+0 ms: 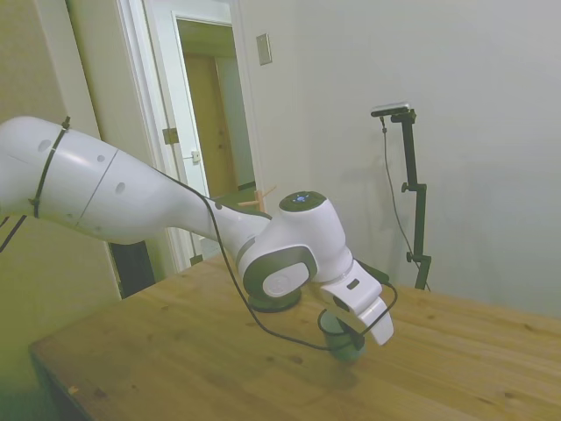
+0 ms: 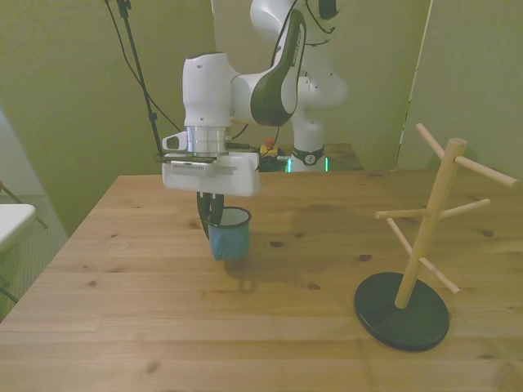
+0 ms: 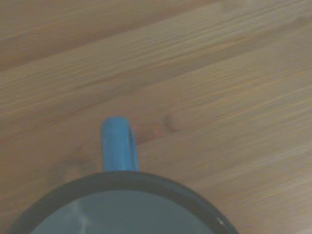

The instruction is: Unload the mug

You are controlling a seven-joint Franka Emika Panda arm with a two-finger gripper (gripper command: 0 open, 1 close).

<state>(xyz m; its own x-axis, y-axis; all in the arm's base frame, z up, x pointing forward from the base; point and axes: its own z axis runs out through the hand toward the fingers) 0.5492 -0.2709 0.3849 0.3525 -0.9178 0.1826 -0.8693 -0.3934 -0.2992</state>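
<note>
Gripper down at the mug, mid-table; peg stand off to one side.

Going left to right across the front view: the white two-finger gripper [image 2: 214,219] hangs at a tilt over the small round blue mug with a dark rim [image 2: 230,233], its dark fingers [image 2: 203,217] reaching to the rim on the side toward the front view's left. They look closed on the rim, though the hold is partly hidden. The mug hangs just above the wooden plank table [image 2: 147,327]. In the wrist view its blue handle [image 3: 118,144] juts from the rim over bare planks. Well apart, toward the front view's right, stands the wooden peg stand on a black round base [image 2: 402,310], pegs bare.
</note>
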